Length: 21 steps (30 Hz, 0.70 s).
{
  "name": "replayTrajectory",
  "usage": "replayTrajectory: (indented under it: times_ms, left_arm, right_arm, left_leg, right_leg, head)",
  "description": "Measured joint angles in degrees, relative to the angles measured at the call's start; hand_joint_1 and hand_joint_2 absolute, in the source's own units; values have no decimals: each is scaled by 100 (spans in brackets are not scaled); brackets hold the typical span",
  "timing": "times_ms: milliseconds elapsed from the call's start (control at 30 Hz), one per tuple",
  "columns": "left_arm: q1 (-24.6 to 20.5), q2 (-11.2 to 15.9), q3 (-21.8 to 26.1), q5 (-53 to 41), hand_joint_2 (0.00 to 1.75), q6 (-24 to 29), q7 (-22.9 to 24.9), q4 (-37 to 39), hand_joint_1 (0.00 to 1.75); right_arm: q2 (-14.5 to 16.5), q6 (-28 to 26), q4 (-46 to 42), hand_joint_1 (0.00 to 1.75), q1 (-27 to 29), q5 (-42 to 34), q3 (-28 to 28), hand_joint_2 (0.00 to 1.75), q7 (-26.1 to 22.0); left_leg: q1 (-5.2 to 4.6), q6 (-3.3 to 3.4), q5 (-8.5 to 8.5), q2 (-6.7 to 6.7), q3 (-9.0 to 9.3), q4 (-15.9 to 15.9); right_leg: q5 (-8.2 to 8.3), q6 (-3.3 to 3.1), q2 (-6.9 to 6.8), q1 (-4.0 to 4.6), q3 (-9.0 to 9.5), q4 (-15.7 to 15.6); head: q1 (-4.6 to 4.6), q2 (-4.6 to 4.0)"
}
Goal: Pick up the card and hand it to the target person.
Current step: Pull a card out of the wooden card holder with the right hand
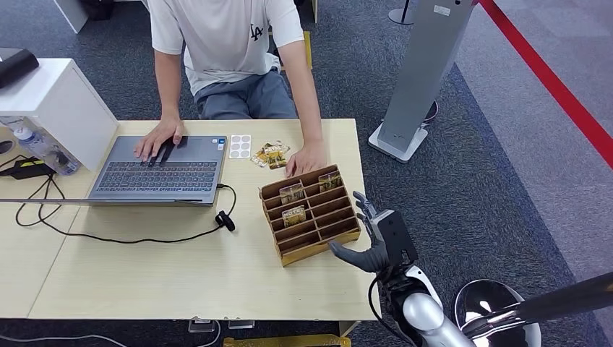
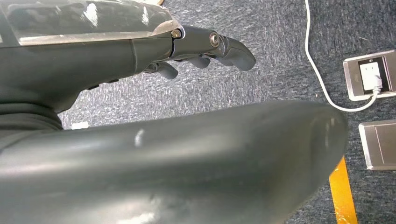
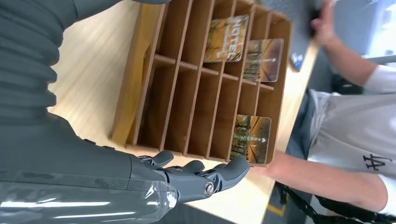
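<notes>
A wooden slotted card rack stands on the table's right part. Three cards with yellow-green print stand in its slots: one at the far right, one further left, one in the middle. My right hand hovers open just beside the rack's right side, fingers spread, holding nothing. My left hand hangs low over the carpet with fingers loosely extended and nothing in it. The person sits behind the table, one hand touching the rack's far edge.
An open laptop lies at the left under the person's other hand. A black cable with a clip trails across the table. Small packets and a sticker sheet lie near the far edge. A grey stand rises at the right.
</notes>
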Motion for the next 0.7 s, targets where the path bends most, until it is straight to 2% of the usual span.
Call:
replayTrajectory:
  times_ms: [33, 67, 167, 200, 300, 400, 633, 700]
  left_arm:
    - [-3, -2, -5, 1, 0, -2, 1, 0, 0]
    - [-8, -4, -12, 3, 0, -5, 5, 0, 0]
    - [-23, -5, -45, 14, 0, -12, 17, 0, 0]
    - [-27, -6, -53, 19, 0, -13, 17, 0, 0]
    - [-41, -9, -62, 40, 0, -14, 16, 0, 0]
    - [-55, -15, -68, 67, 0, -14, 14, 0, 0]
    - [-64, -32, -103, 119, 0, -12, 20, 0, 0]
    - [-64, -36, -107, 121, 0, -12, 36, 0, 0]
  right_arm:
    - [-1, -59, -2, 3, -62, 365, 17, 175, 175]
    - [-1, -112, -10, 13, -127, 775, 39, 175, 377]
    - [-3, -186, -65, 72, -299, 1851, 119, 175, 920]
    - [-3, -184, -84, 84, -357, 2159, 147, 175, 1071]
    - [-4, -97, -111, 96, -567, 3045, 243, 175, 1478]
    - [-2, 125, -113, 104, -792, 3653, 373, 175, 1746]
    - [28, 558, -26, 81, -1313, 4416, 714, 175, 2032]
    - [32, 626, 22, 85, -1447, 4631, 803, 175, 2124]
  left_leg:
    - [0, 0, 0, 0, 1, 0]
    - [0, 0, 0, 0, 1, 0]
    - [0, 0, 1, 0, 1, 0]
    - [0, 0, 1, 0, 1, 0]
    - [0, 0, 1, 0, 0, 0]
    - [0, 0, 1, 0, -2, 0]
    - [0, 0, 1, -1, -3, 0]
    - [0, 0, 1, -1, -4, 0]
  right_leg:
    - [0, 0, 0, 0, 0, 0]
    - [0, 0, 0, 0, 0, 0]
    - [0, 0, -1, 0, 0, 0]
    - [0, 0, -1, 0, 0, 1]
    - [0, 0, -1, 0, 0, 1]
    - [0, 0, -1, 0, 0, 1]
    - [0, 0, -2, 0, -1, 2]
    - [0, 0, -2, 0, -1, 2]
  head:
    - [0, 0]
    - [0, 0]
    - [3, 0]
    - [2, 0]
    - [-1, 0]
    - [2, 0]
    - [1, 0]
    - [1, 0]
